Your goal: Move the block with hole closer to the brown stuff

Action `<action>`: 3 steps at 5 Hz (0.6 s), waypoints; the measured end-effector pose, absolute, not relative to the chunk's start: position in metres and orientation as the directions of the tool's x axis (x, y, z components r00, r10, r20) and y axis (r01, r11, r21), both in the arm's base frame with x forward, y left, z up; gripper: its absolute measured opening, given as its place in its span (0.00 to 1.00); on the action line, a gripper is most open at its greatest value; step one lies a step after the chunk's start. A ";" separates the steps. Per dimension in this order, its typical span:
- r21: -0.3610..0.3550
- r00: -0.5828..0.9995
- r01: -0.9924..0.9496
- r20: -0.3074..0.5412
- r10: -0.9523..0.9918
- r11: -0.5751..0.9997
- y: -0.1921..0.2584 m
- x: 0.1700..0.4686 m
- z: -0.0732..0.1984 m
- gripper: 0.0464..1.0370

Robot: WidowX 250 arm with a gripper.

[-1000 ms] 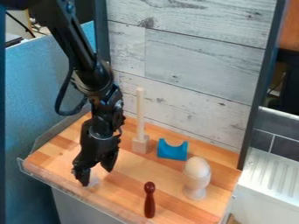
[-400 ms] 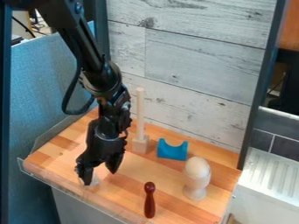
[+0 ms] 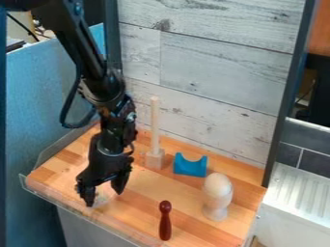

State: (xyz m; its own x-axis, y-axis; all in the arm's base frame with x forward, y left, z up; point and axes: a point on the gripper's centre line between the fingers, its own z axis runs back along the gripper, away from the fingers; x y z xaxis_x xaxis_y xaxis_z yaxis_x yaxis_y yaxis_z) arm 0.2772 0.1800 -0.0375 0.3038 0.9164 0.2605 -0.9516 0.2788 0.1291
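Spread apart, the jaws of my gripper [image 3: 103, 197] pointed down at the wooden table [image 3: 64, 177], one on each side of a small pale block [image 3: 100, 199] as I saw it. That block sat near the table's front edge, toward the left corner, partly hidden behind the nearer jaw. I couldn't tell whether either jaw touched it, and its hole was too small for me to make out.

To the right of it, well apart, the glossy brown pin-shaped piece [image 3: 165, 221] stood near the front edge, its round knob on top. Behind my gripper and a little right, a pale dowel [image 3: 155, 124] stood upright in a square wooden base [image 3: 155, 159], near the back edge. Just beside that base, on its right, I had the blue block with a curved notch [image 3: 190, 167] in its top. Over by the right edge, a pale egg [image 3: 218, 185] rested upright in a wooden egg cup [image 3: 215, 210].
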 end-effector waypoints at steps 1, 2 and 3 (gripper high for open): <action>0.138 0.328 -0.944 0.255 0.910 0.301 0.181 0.274 -0.036 0.96; 0.148 0.346 -0.937 0.261 0.901 0.317 0.186 0.271 -0.036 0.96; 0.167 0.433 -0.901 0.272 0.859 0.401 0.189 0.274 -0.035 0.96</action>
